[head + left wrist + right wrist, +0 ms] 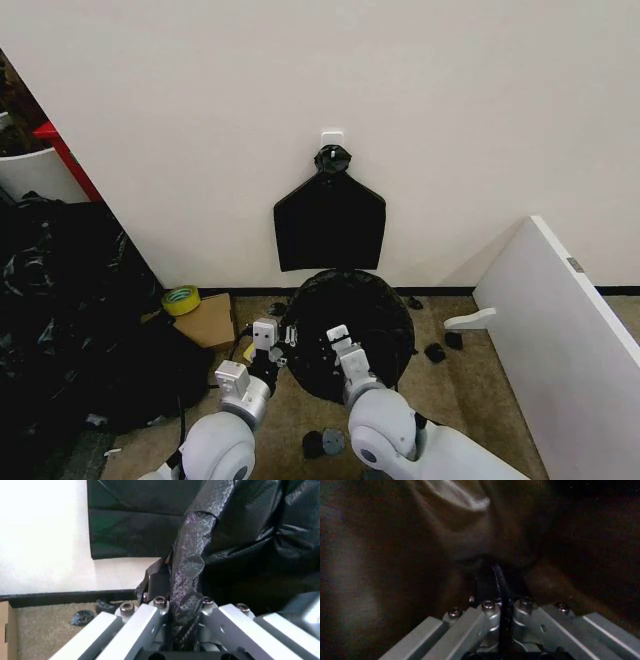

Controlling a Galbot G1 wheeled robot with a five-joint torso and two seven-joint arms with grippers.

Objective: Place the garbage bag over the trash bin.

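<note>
The left gripper (182, 618) is pinched tight on a twisted fold of the garbage bag (350, 320), at the near-left edge of the bin mouth, and the right gripper (502, 607) is clamped on another thin strip of the same black film, reaching in over the near side of the opening. The bag is spread across the trash bin (400, 372), which stands on the floor against the wall just below the flat black bag (330, 228) hanging from a white hook (332, 137); hardly any of the bin itself shows under the plastic. Film this thin could tear or slip from the pinch if either arm pulls hard, I'd guess, and the edge might then drop inside. Nothing can be made out inside it but dark plastic.
</note>
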